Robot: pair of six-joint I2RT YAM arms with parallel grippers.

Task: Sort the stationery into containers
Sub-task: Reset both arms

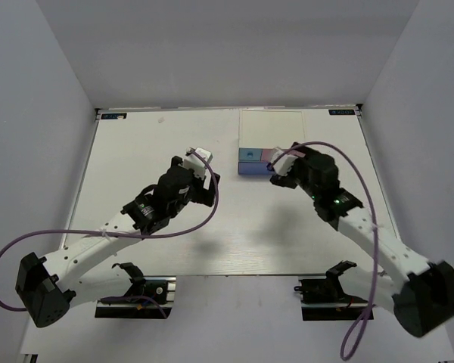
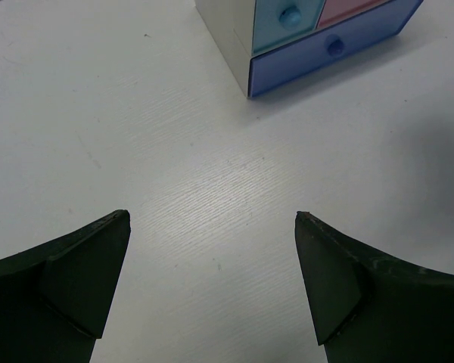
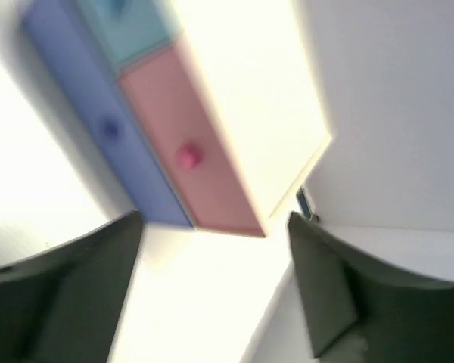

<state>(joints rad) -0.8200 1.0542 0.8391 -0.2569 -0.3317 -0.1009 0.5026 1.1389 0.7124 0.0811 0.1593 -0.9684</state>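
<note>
The white desktop organiser (image 1: 271,130) stands at the table's far middle, its drawer fronts facing the arms. In the left wrist view I see its blue drawer (image 2: 287,17), pink drawer (image 2: 348,9) and lavender drawer (image 2: 329,49), all shut. The right wrist view shows the pink drawer (image 3: 183,151) and lavender drawer (image 3: 98,125), blurred. My left gripper (image 2: 212,219) is open and empty over bare table, left of the organiser. My right gripper (image 3: 216,223) is open and empty just in front of the organiser's right corner. No markers, pink-capped cylinder or grey block are in view.
White walls enclose the table on the left, right and back. The table's near edge (image 1: 234,274) runs by the arm bases. A purple cable (image 1: 212,204) loops from each arm.
</note>
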